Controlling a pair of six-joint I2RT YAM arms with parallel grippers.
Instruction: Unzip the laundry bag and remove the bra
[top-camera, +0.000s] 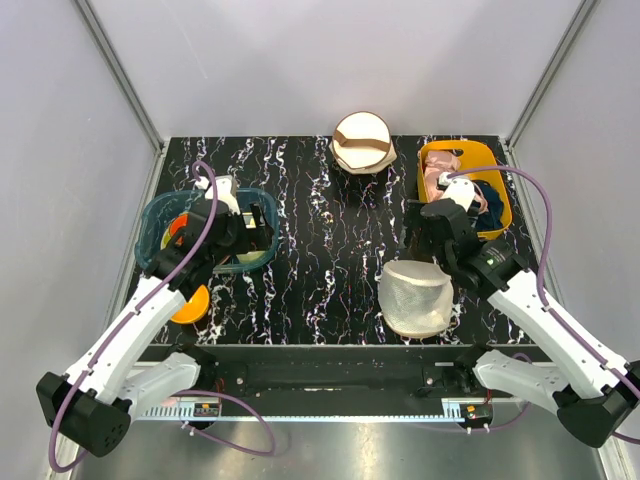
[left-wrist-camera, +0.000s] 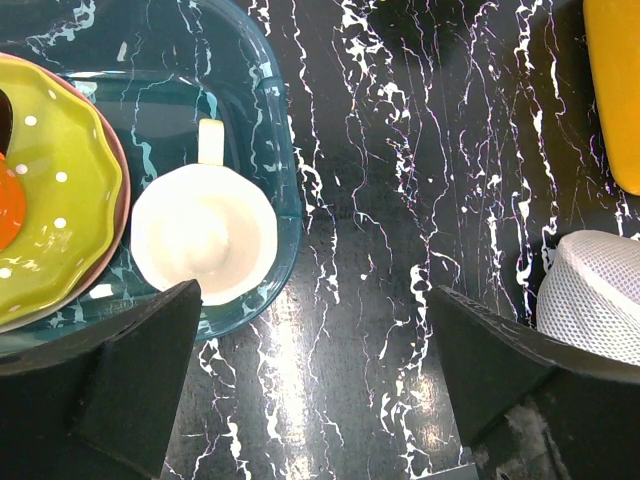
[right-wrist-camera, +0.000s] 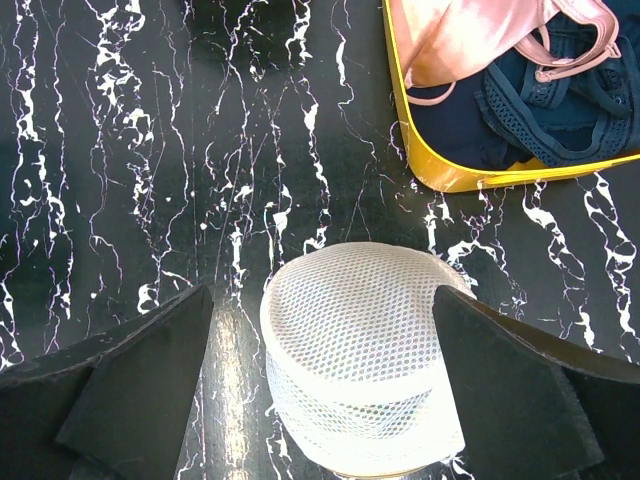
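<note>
The white mesh laundry bag (top-camera: 415, 297) sits on the black marbled tabletop (top-camera: 320, 230), toward the near edge and right of centre. It lies just on the near side of a yellow bin (top-camera: 507, 212) holding a pink garment (top-camera: 440, 172) and a navy garment (right-wrist-camera: 520, 95). The right end effector (right-wrist-camera: 322, 292) hovers over the bag's far side, fingers wide apart. The left end effector (left-wrist-camera: 313, 290), likewise spread, hangs by the right rim of a teal basket (top-camera: 148, 215).

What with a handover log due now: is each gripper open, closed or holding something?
Left gripper: open, holding nothing.
Right gripper: open, empty; laundry bag not gripped.
</note>
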